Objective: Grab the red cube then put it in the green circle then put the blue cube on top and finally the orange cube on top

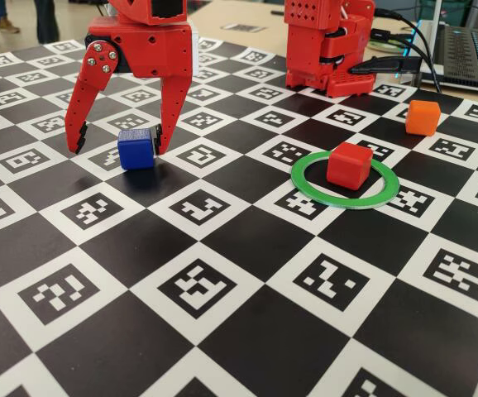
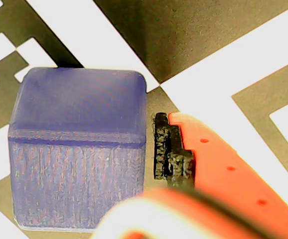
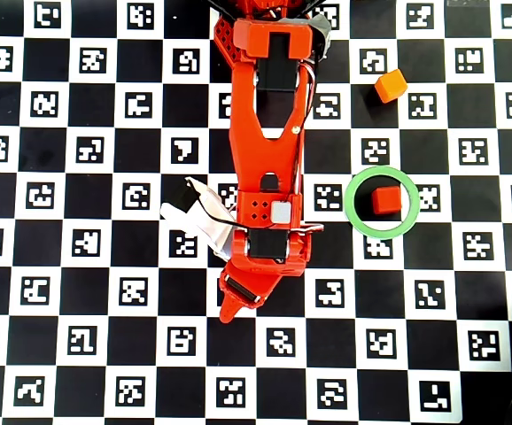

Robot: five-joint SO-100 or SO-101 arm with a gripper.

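Observation:
The blue cube [image 1: 136,149] sits on the checkered board between the open jaws of my red gripper [image 1: 121,149], close to the right finger in the fixed view. In the wrist view the blue cube [image 2: 79,149] fills the left side, and one black finger pad [image 2: 166,144] stands just right of it with a thin gap; the other finger is out of frame. The red cube [image 1: 349,165] sits inside the green circle [image 1: 301,178]. The orange cube [image 1: 423,117] lies behind them on the right. In the overhead view my arm [image 3: 269,177] hides the blue cube; the red cube [image 3: 385,200], green circle [image 3: 352,202] and orange cube [image 3: 391,86] show.
The arm's red base [image 1: 330,50] stands at the back of the board. A laptop [image 1: 470,50] and cables [image 1: 404,62] lie at the back right. The board [image 1: 222,331] is covered in black squares and printed markers.

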